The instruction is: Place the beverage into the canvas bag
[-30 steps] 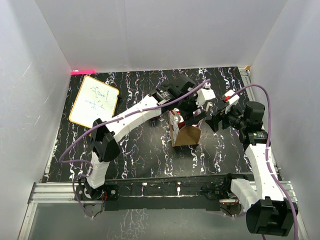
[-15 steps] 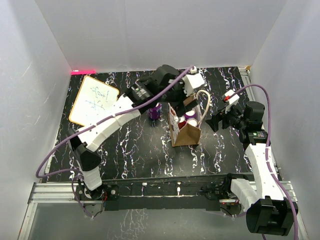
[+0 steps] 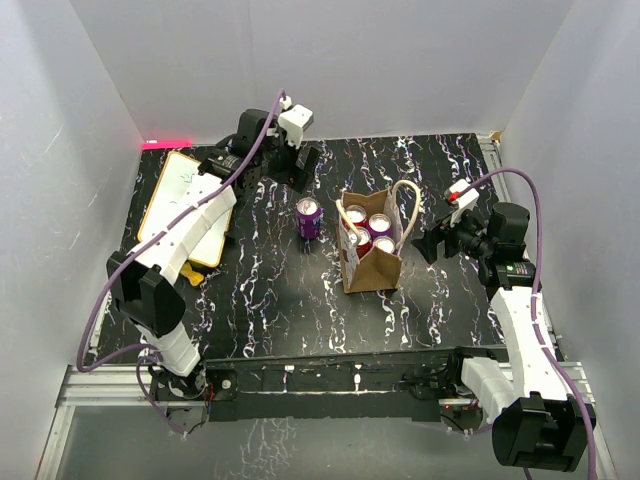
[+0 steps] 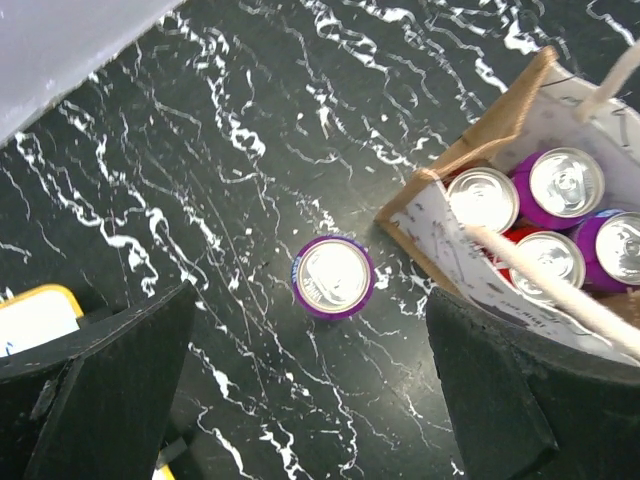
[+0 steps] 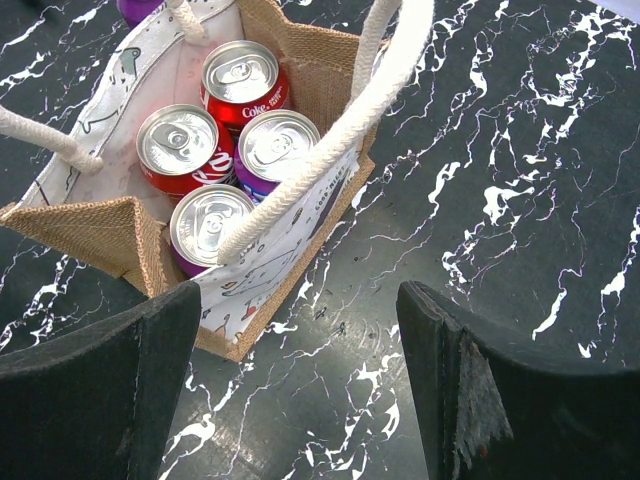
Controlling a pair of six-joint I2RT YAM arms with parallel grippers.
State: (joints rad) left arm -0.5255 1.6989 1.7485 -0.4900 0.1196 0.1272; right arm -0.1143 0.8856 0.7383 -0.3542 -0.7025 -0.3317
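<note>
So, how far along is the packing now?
Done: four cans stand inside the canvas bag. In hand: nothing; the left tool and right tool are both open and empty. To do: one purple can stands on the table beside the bag.

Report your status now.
Left tool open, empty, up at the back. Right tool open, empty, beside canvas bag. Four cans in bag; purple can upright outside, on its left. Nothing between them.

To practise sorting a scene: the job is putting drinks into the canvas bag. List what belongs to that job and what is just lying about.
Job: canvas bag; four cans inside it; purple can standing outside it.
Lying about: yellow-framed whiteboard.
</note>
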